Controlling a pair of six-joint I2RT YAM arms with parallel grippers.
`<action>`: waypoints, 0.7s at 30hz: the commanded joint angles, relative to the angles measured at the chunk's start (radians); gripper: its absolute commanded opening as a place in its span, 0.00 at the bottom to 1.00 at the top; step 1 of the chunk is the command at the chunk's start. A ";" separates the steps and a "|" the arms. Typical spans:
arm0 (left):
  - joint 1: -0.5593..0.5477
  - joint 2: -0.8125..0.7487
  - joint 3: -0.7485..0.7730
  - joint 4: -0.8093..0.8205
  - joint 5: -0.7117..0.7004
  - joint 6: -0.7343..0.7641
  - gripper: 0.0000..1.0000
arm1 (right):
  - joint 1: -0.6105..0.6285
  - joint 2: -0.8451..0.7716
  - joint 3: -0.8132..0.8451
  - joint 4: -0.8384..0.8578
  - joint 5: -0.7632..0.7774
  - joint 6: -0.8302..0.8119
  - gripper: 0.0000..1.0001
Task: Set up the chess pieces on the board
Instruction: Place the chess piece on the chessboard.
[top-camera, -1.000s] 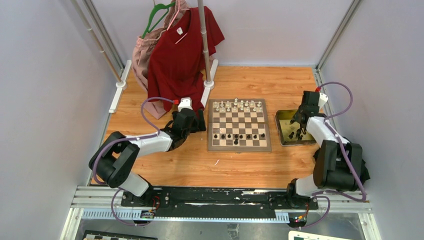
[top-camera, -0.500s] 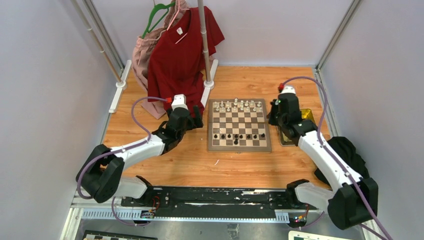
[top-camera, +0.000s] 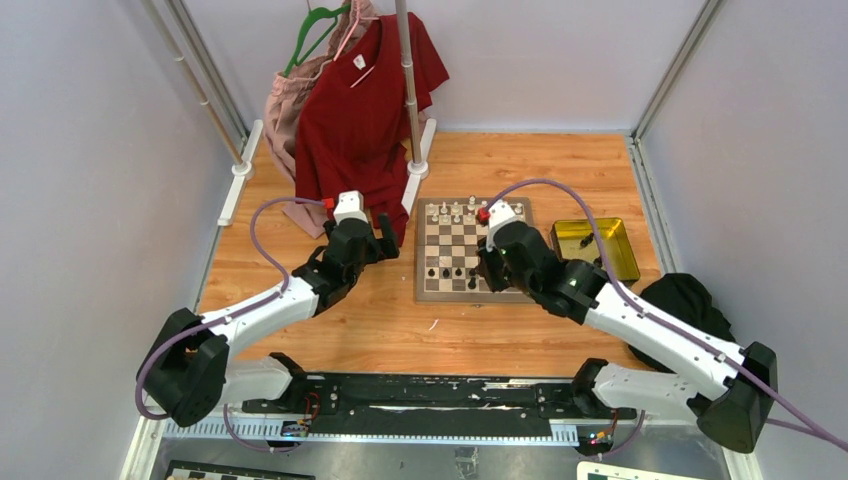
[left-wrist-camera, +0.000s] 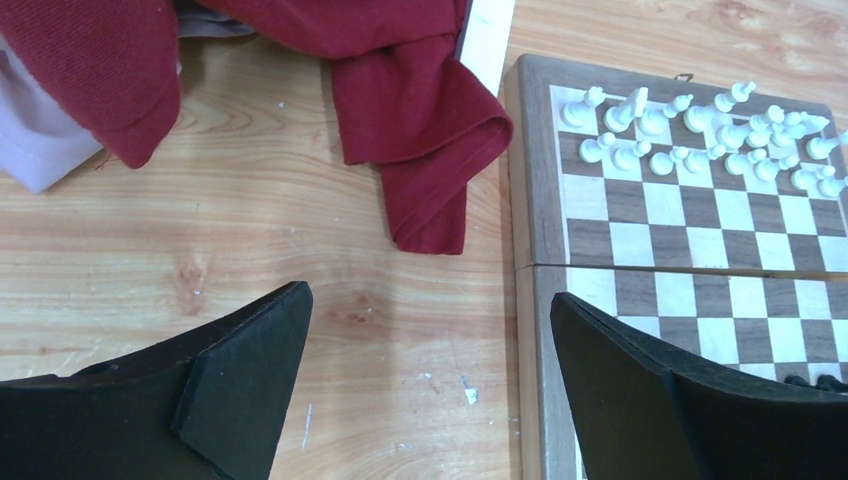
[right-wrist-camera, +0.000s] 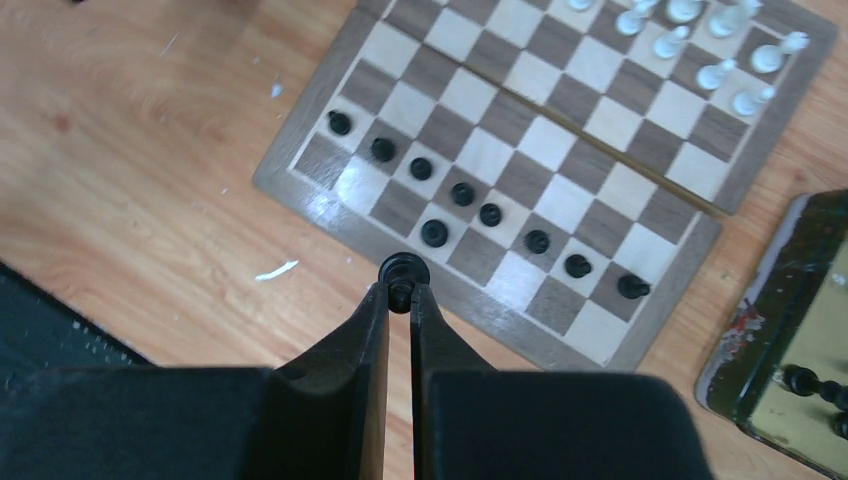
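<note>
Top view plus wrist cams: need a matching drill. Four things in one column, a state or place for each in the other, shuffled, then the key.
Column 1
1. left tool
2. right tool
3. white pieces
4. tray

Column 2
A. shut on a black piece
B. open, empty, beside the left edge of the board
C. on the table, right of the board
D. crowded on the board's far rows

Pairs: 1-B, 2-A, 3-D, 4-C
</note>
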 joint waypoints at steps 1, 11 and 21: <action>0.007 -0.014 -0.007 -0.026 -0.028 -0.004 0.95 | 0.119 0.003 0.009 -0.043 0.077 -0.007 0.00; 0.005 -0.008 -0.016 -0.031 -0.026 -0.007 0.94 | 0.232 0.115 -0.087 0.105 0.096 -0.006 0.00; 0.006 0.004 -0.006 -0.026 -0.019 -0.006 0.94 | 0.241 0.293 -0.049 0.190 0.197 -0.064 0.00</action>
